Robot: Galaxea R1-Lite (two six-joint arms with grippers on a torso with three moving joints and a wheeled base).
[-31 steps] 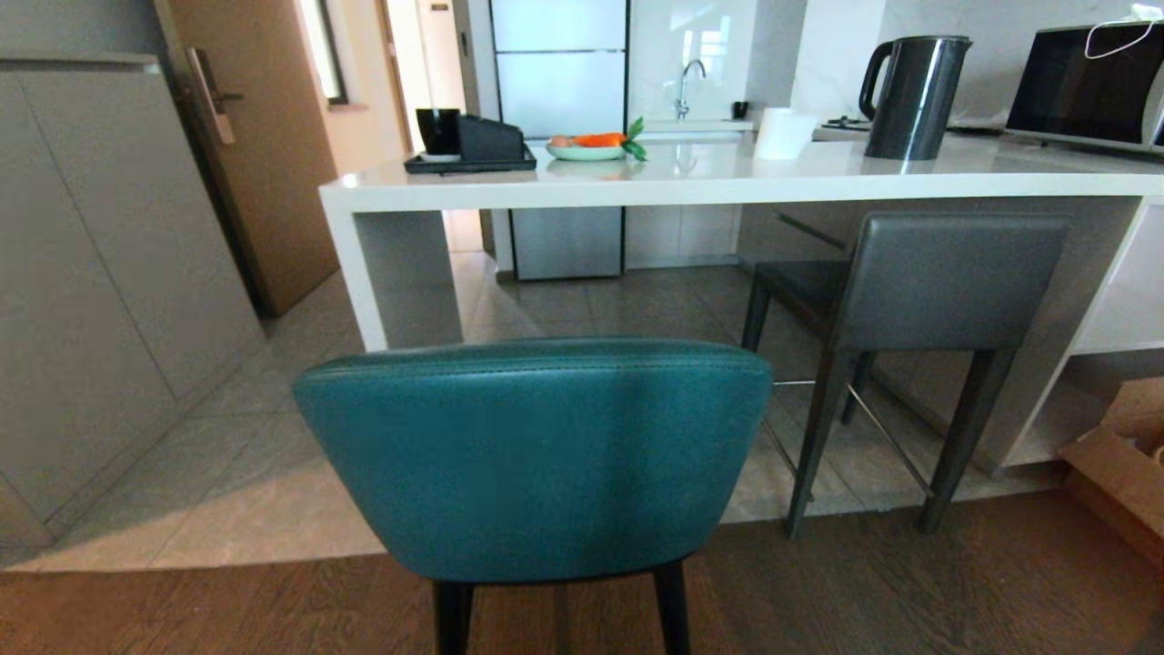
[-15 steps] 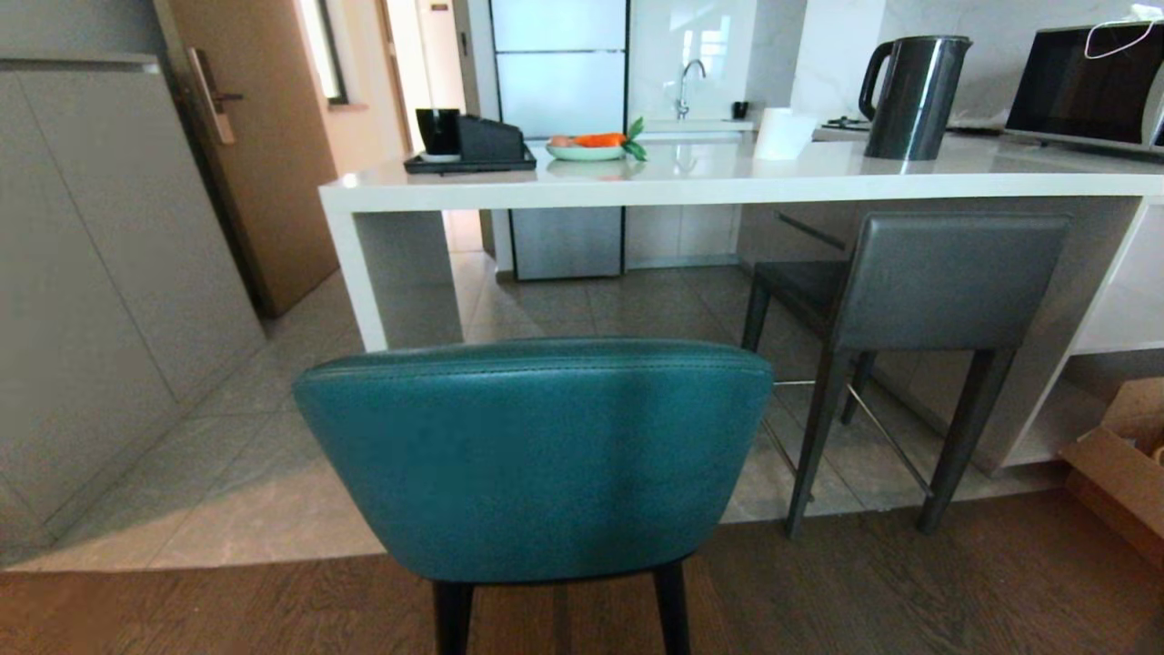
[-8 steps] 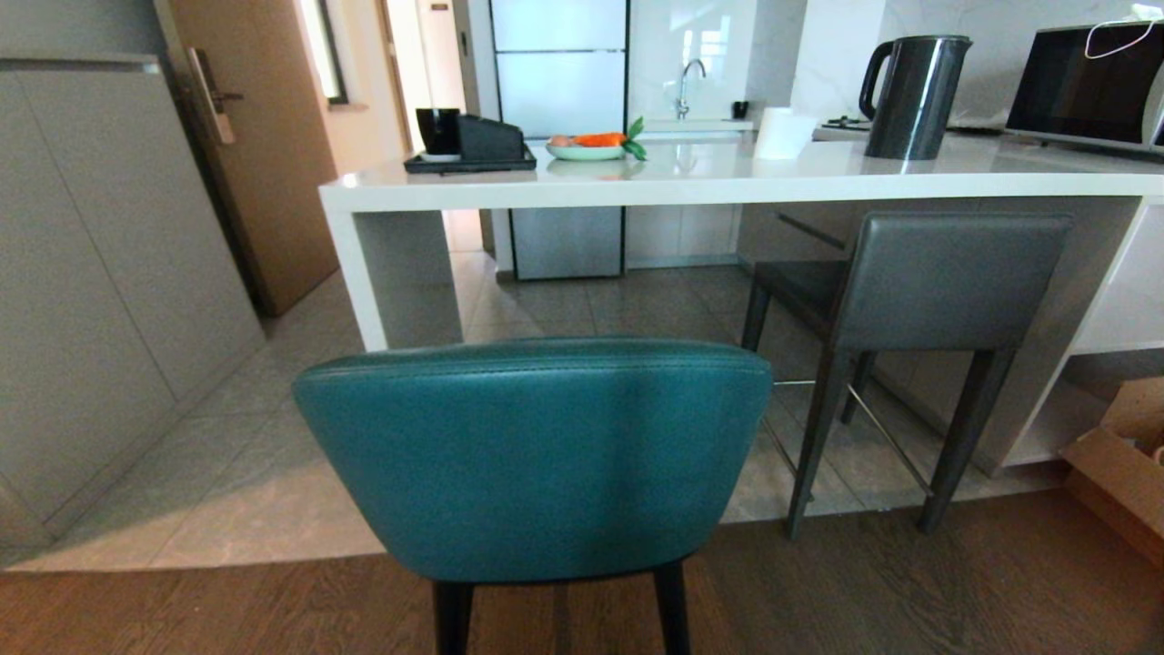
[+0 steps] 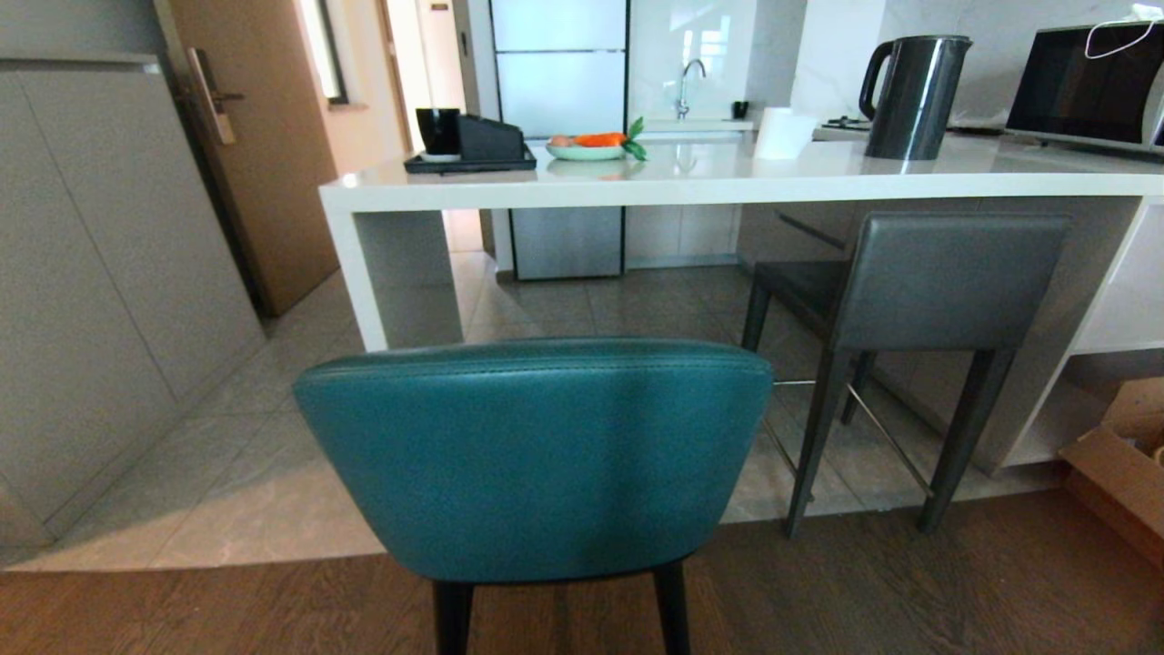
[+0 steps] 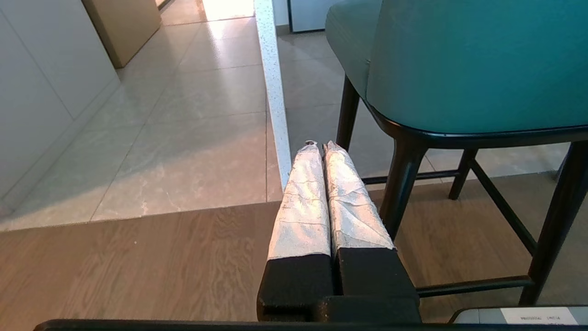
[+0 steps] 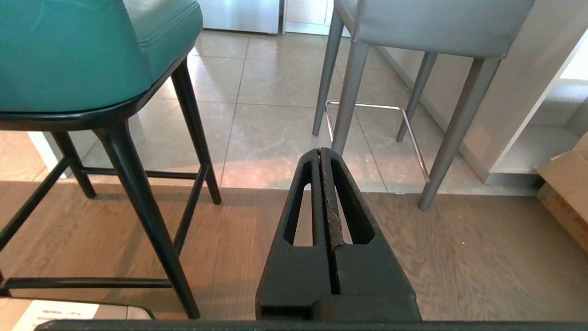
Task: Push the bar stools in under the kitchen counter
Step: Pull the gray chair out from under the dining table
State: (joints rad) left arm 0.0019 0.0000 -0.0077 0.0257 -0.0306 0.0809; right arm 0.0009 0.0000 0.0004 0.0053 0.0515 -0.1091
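Note:
The teal bar stool [image 4: 536, 455] stands close in front of me on the wood floor, its rounded back toward me, short of the white kitchen counter [image 4: 727, 182]. To the right the dark grey bar stool [image 4: 946, 282] sits with its seat partly under the counter top. Neither arm shows in the head view. In the left wrist view my left gripper [image 5: 320, 146], wrapped in white tape, is shut and empty, low beside the teal bar stool's black leg [image 5: 404, 179]. In the right wrist view my right gripper [image 6: 320, 151] is shut and empty between the teal bar stool [image 6: 78, 55] and the grey bar stool [image 6: 427, 27].
On the counter stand a black tray with a cup [image 4: 468, 150], a plate of carrots [image 4: 591, 146], a paper roll [image 4: 784, 133], a dark kettle [image 4: 914, 95] and a microwave [image 4: 1087, 86]. A cardboard box [image 4: 1123, 464] lies at the right; grey cabinets [image 4: 100, 291] line the left.

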